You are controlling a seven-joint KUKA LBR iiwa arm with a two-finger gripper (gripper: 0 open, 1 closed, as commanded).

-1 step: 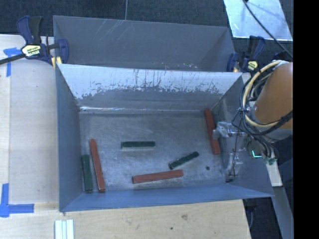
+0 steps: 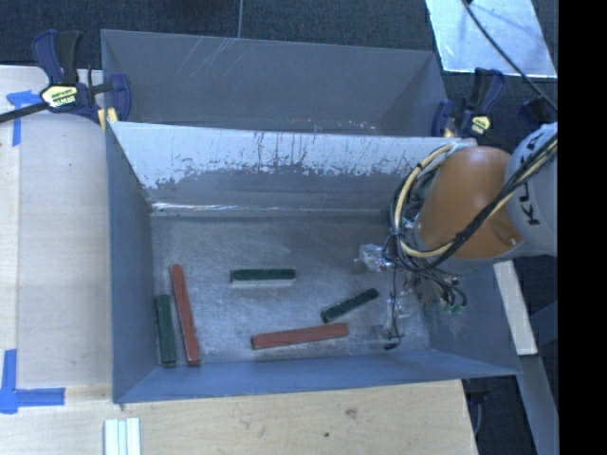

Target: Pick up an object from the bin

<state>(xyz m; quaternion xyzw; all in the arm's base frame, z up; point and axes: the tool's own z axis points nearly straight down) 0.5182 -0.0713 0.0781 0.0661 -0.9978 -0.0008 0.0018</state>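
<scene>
Eyeing nearest piece: short dark green bar (image 2: 349, 304) lies just left of gripper (image 2: 392, 337), not touching it. Long axis slanted, one end pointing toward jaws. Jaw state: I cannot tell. Red-brown bar (image 2: 300, 336) lies further left. My guess: green bar likeliest pick; looks slim, flat, straight-edged, lying flat on floor.

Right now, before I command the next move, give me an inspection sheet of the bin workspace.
Surface: bin floor, grey, scuffed.
Job's things: left red stick and left green stick side by side by the left wall; centre green stick; front red stick; short green stick, tilted.
Clutter: nothing seen.
Grippers: end effector low at the right front, just right of the short green stick.
Cables: cables looped over the orange cover.
Surroundings: blue clamps at the bin's back corners, wooden tabletop, dark carpet behind.
</scene>
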